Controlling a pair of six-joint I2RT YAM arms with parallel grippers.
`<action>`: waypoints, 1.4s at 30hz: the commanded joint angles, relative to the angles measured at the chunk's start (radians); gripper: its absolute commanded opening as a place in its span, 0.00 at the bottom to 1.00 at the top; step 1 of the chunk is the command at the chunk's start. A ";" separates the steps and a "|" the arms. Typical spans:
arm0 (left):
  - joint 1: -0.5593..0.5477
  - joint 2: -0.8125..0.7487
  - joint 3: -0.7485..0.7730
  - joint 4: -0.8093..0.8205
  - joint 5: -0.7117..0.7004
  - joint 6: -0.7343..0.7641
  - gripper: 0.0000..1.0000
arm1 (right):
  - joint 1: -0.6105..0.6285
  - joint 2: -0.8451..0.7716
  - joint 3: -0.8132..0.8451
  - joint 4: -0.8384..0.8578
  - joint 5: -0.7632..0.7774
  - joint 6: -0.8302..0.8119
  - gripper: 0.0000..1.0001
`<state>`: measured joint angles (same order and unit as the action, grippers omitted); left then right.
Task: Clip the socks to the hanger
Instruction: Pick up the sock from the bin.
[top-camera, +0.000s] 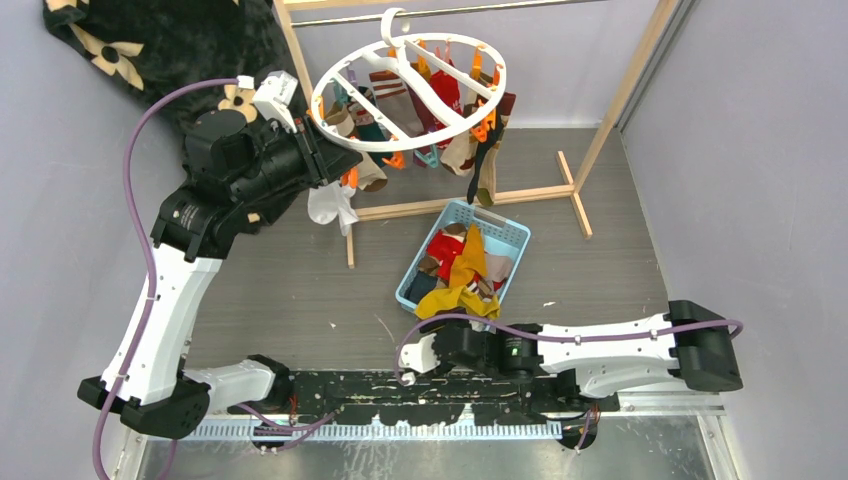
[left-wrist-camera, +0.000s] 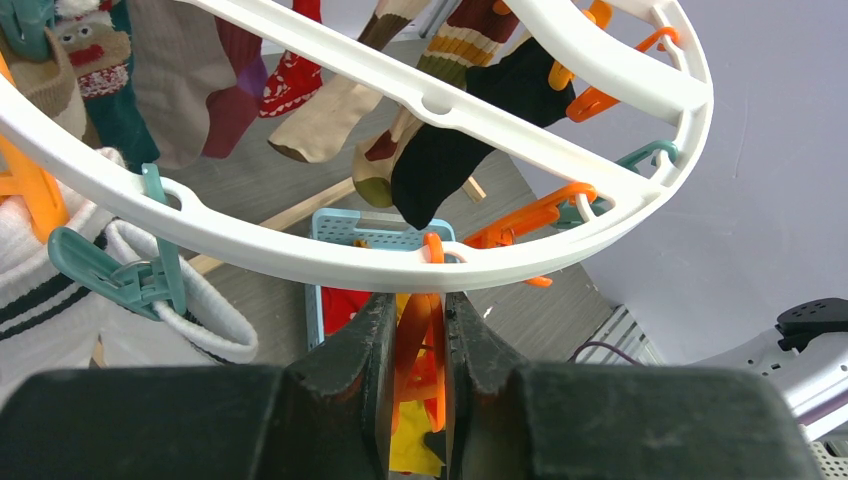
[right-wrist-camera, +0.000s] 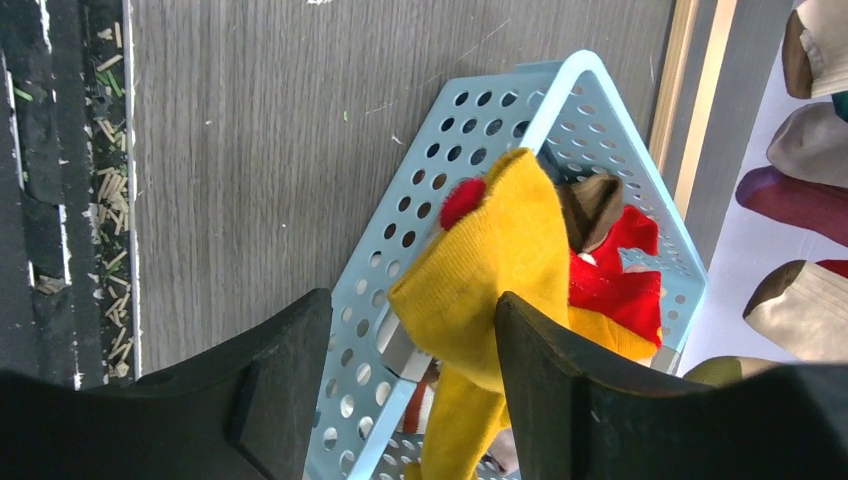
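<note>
left gripper (left-wrist-camera: 420, 312) pinches clip (left-wrist-camera: 420, 345) on hanger (left-wrist-camera: 300, 255), likely opening it; right gripper (right-wrist-camera: 410, 305) wide over yellow sock (right-wrist-camera: 500, 240) in basket (right-wrist-camera: 420, 160), poised to grab.

We are seeing bare tabletop (top-camera: 300, 290) lying open left of the basket (top-camera: 505, 228); under the hanger (top-camera: 375, 146), socks (top-camera: 447, 92), an orange clip (left-wrist-camera: 418, 335) and the rack's wooden foot (top-camera: 530, 193) are crowding in, seemingly leaving narrow gaps.

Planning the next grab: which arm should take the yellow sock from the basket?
Right. The right gripper is open beside the yellow sock; the left gripper is shut on an orange clip.
</note>
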<state>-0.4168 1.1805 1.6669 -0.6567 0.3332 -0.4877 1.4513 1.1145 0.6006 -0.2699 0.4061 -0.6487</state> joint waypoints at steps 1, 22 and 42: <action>0.009 -0.014 0.010 -0.052 -0.006 0.026 0.06 | 0.007 0.021 -0.005 0.111 0.044 -0.061 0.64; 0.009 -0.012 0.013 -0.060 -0.010 0.032 0.06 | 0.004 -0.010 -0.005 0.215 0.088 -0.028 0.03; 0.009 -0.011 -0.041 -0.032 -0.035 0.025 0.03 | -0.191 0.020 0.371 0.465 0.021 0.502 0.01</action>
<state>-0.4168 1.1805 1.6508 -0.6617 0.3321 -0.4782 1.2881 1.0637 0.8597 0.0246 0.4213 -0.2985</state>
